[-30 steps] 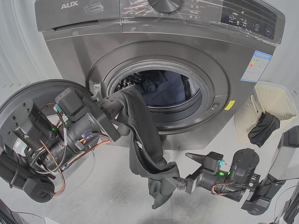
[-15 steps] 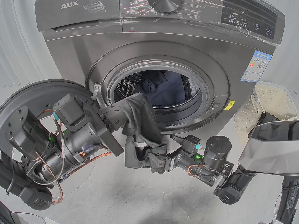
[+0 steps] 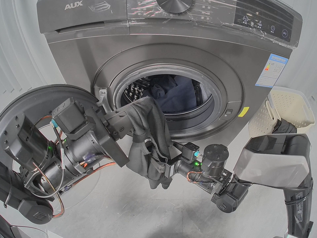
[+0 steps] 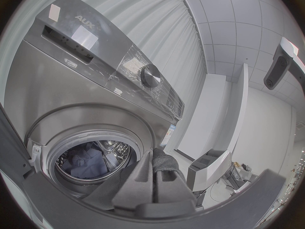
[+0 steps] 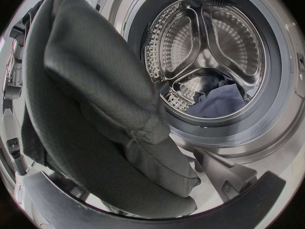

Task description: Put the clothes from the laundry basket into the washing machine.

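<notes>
Cloth looks soft, limp and light: the dark garment hangs at the lower left rim of the washing machine opening, not yet inside. Jaws of the left gripper pinch its top fold shut; those of the right gripper are still open at the bunched lower end. Thick bunches should hold best.

Bright, even light, perhaps overhead, fisheye edges

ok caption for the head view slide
Left tool grips a dark grey knit garment before the open grey washing machine; right tool props its lower folds.
</notes>
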Motion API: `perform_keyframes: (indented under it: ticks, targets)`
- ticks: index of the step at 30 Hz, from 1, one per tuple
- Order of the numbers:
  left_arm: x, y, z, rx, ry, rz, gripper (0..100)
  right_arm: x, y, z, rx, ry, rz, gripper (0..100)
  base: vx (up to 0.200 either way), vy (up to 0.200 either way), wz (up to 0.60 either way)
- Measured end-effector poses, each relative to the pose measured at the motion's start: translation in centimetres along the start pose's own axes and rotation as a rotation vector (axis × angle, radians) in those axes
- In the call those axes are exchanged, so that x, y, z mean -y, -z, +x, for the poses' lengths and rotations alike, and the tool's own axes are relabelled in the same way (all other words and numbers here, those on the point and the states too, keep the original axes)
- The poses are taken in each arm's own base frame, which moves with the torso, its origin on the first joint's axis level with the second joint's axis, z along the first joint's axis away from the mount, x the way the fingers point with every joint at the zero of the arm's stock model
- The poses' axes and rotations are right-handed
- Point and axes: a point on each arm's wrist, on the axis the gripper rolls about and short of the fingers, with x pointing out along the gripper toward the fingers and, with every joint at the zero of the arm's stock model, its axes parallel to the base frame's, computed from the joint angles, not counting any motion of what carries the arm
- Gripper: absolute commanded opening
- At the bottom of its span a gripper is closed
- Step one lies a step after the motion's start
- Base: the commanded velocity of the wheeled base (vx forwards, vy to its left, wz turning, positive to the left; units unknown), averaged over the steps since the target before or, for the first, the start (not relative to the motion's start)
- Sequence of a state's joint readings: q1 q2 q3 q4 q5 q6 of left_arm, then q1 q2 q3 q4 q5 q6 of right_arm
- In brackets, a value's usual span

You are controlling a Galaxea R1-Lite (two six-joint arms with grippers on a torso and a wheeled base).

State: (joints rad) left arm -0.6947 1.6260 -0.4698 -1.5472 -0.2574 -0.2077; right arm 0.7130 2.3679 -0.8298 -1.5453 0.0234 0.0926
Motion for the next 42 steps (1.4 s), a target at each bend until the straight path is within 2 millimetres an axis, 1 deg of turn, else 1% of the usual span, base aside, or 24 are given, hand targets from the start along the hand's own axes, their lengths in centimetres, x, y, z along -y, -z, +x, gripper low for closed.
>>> perform_keyframes:
  ticks: [7, 12, 17, 22, 27, 31, 35, 38, 42]
  targets:
    - [-0.1, -0.2, 0.0, 0.008, -0.006, 0.0, 0, 0.2, 0.3, 0.3, 0.003, 0.005, 0.001, 0, 0.0, 0.0, 0.0]
    - [-0.9, -0.3, -0.1, 0.011, -0.039, 0.009, 0, 1.3, -0.5, -0.2, 0.012, 0.043, 0.0, 0, 0.0, 0.0, 0.0]
    - [-2.5, 0.4, -0.6, -0.022, -0.099, 0.023, 0, 3.0, -2.6, -1.3, 0.044, 0.095, -0.001, 0, 0.0, 0.0, 0.0]
    - [-3.5, 2.9, -1.6, -0.129, -0.147, 0.008, 0, 3.8, -5.5, -2.4, 0.11, 0.127, -0.005, 0, 0.0, 0.0, 0.0]
    - [-4.3, 5.7, -2.6, -0.247, -0.179, 0.003, 0, 2.9, -7.8, -3.1, 0.17, 0.12, -0.007, 0, 0.0, 0.0, 0.0]
    - [-4.7, 7.8, -3.5, -0.349, -0.175, 0.009, 0, 1.3, -9.1, -3.4, 0.206, 0.086, -0.002, 0, 0.0, 0.0, 0.0]
    - [-5.0, 9.6, -4.3, -0.435, -0.172, 0.035, 0, -0.2, -9.9, -3.6, 0.227, 0.053, 0.005, 0, 0.0, 0.0, 0.0]
    - [-5.1, 10.4, -4.6, -0.47, -0.173, 0.033, 0, -0.7, -10.2, -3.8, 0.236, 0.047, 0.013, 0, 0.0, 0.0, 0.0]
    - [-5.3, 10.9, -4.7, -0.488, -0.177, 0.027, 0, -1.0, -10.4, -3.8, 0.244, 0.041, 0.019, 0, 0.0, 0.0, 0.0]
